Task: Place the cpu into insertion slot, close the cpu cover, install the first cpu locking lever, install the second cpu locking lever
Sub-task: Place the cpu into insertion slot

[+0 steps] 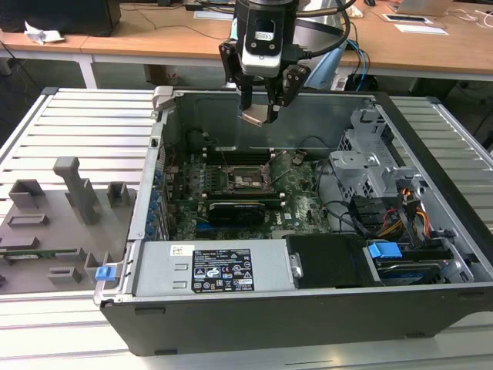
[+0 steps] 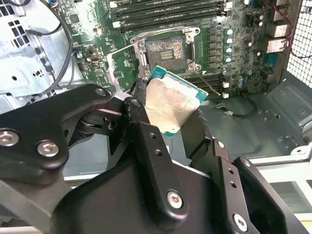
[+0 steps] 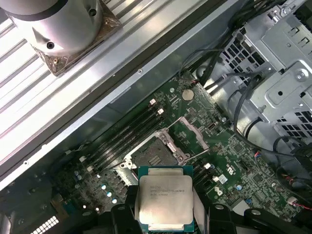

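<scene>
My gripper [image 1: 260,114] hangs over the open computer case, shut on the cpu [image 1: 255,117], a flat square chip with a silver-grey top and green edge. In both wrist views the black fingers clamp two opposite edges of the cpu [image 2: 170,101] [image 3: 165,202]. It is in the air, tilted, well above the motherboard. The insertion slot [image 1: 245,179] [image 2: 165,48] [image 3: 151,156] lies bare below it, its dark centre exposed. The cpu cover [image 3: 196,129] is swung open beside the socket. I cannot make out the locking levers clearly.
Long black memory slots [image 3: 124,136] run beside the socket. A black card [image 1: 239,208] lies in front of it. A metal drive cage [image 1: 370,162] and cables [image 1: 408,220] fill the exterior view's right. The power supply [image 1: 216,270] sits at the front, and a grey fixture tray [image 1: 54,223] outside the case.
</scene>
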Controlling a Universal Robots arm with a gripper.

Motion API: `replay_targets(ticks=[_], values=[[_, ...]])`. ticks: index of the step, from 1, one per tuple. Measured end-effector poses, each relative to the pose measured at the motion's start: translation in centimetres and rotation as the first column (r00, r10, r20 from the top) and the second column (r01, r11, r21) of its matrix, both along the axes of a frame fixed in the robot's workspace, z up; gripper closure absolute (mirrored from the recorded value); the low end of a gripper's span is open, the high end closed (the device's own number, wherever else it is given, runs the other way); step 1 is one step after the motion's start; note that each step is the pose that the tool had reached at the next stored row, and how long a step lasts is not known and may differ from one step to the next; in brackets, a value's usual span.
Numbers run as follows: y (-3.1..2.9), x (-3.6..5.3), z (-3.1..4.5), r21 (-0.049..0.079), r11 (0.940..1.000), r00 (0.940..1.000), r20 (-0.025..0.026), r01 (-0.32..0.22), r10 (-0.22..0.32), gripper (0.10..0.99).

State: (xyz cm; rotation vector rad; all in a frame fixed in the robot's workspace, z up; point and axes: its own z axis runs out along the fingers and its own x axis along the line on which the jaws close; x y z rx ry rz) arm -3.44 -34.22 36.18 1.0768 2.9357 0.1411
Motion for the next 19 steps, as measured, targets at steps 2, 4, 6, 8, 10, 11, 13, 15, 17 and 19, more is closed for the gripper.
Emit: replay_targets(ticks=[2, 4, 6, 8, 10, 11, 13, 15, 17, 19], values=[[0.0, 0.0, -0.02, 0.0, 0.9999, 0.9999, -0.0004, 0.015, -0.015, 0.557], [0.0, 0.0, -0.07, 0.0, 0.9994, 0.9994, -0.0022, 0.034, -0.034, 0.557], [0.0, 0.0, -0.08, 0.0, 0.999, 0.999, -0.0029, 0.044, -0.044, 0.557], [0.0, 0.0, -0.11, 0.0, 0.9982, 0.9982, -0.0038, 0.06, -0.06, 0.557], [0.0, 0.0, -0.13, 0.0, 0.9975, 0.9975, -0.0049, 0.071, -0.071, 0.557], [0.0, 0.0, -0.15, 0.0, 0.997, 0.9969, -0.0057, 0.078, -0.078, 0.557], [0.0, 0.0, -0.18, 0.0, 0.9955, 0.9955, -0.0074, 0.095, -0.095, 0.557], [0.0, 0.0, -0.2, -0.001, 0.9946, 0.9946, -0.0084, 0.103, -0.103, 0.557], [0.0, 0.0, -0.21, -0.001, 0.9937, 0.9936, -0.0092, 0.112, -0.112, 0.557], [0.0, 0.0, -0.23, -0.001, 0.9924, 0.9923, -0.0097, 0.123, -0.123, 0.557]])
